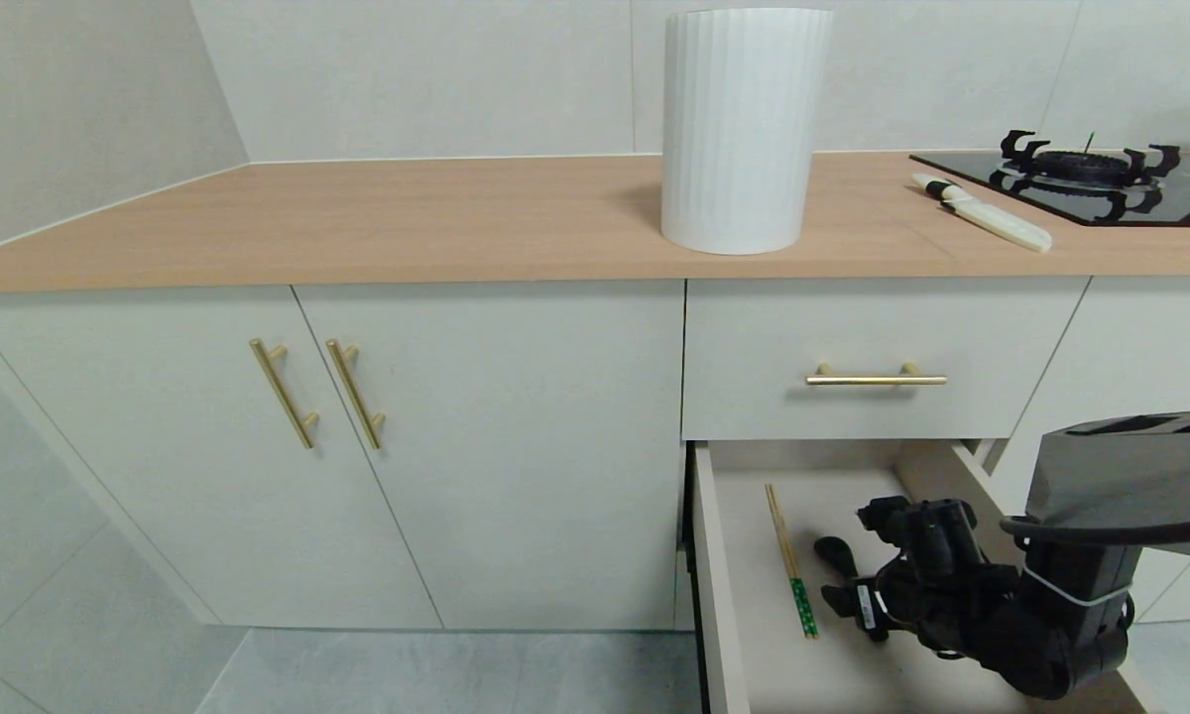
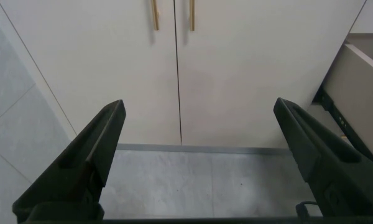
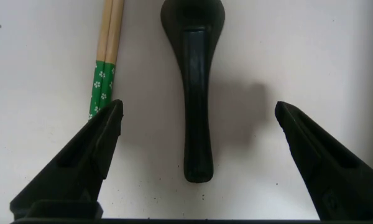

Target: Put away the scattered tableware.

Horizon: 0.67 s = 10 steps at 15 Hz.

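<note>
2 chopsticks, 1 spoon in drawer; L tool, R tool both agape.

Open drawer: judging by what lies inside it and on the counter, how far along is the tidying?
Done: the chopsticks and black spoon lie in the drawer. In hand: nothing; the right gripper hangs open above the spoon. Left: probably the knife on the counter by the hob, and the drawer to shut.

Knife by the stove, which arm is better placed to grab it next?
Right, probably. The knife lies at the right of the counter, above the open drawer where the right claw hangs open over the spoon. The left claw faces the cabinet doors, low and farther left.
</note>
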Motion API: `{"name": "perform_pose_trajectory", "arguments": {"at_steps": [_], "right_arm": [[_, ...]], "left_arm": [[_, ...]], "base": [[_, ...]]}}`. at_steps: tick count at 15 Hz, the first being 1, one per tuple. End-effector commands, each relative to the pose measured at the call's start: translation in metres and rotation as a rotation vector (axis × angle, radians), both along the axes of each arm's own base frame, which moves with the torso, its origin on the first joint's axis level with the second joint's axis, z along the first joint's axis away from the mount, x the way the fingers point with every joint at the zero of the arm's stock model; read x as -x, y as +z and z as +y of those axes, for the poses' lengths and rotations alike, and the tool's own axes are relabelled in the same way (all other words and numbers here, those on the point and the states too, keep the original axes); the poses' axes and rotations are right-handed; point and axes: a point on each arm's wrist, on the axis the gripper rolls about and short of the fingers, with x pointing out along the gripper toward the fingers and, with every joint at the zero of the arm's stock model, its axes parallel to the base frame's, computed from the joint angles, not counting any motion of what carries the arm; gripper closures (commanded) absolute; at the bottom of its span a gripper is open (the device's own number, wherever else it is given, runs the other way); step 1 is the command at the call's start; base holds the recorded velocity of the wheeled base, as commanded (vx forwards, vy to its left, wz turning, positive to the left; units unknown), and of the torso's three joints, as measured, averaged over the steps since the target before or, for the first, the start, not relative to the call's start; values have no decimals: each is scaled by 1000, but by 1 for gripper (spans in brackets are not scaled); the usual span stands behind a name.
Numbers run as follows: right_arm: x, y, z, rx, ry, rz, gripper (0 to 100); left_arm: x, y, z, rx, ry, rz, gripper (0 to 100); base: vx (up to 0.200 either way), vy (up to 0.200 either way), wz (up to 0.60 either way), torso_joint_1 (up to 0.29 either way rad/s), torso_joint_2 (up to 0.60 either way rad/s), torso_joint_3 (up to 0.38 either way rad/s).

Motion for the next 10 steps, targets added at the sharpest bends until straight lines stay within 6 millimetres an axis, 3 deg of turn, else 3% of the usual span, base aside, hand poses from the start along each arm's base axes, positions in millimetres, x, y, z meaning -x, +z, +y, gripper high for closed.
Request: {"name": "perform_pose_trajectory", "arguments": {"at_steps": [1,5,8,9,10], "right_arm": [[3,12,-1,-9,3,-26,0],[17,64,-6,-42,7,-113,0],[50,129,-15,-78,41,-141,0],[54,138,-16,-86,49,-143,0],[67,159,-19,-93,61,-131,0]], "left_arm": [[0,0,0,1,1,0,0],[0,0,0,1,1,0,0],[0,0,0,1,-1,0,0],[0,0,0,1,1,0,0],[0,0,0,1,1,0,0]], "base": [[0,0,0,0,0,0],[0,0,0,0,0,0],[0,0,0,0,0,0],[0,0,0,0,0,0],[0,0,0,0,0,0]]}}
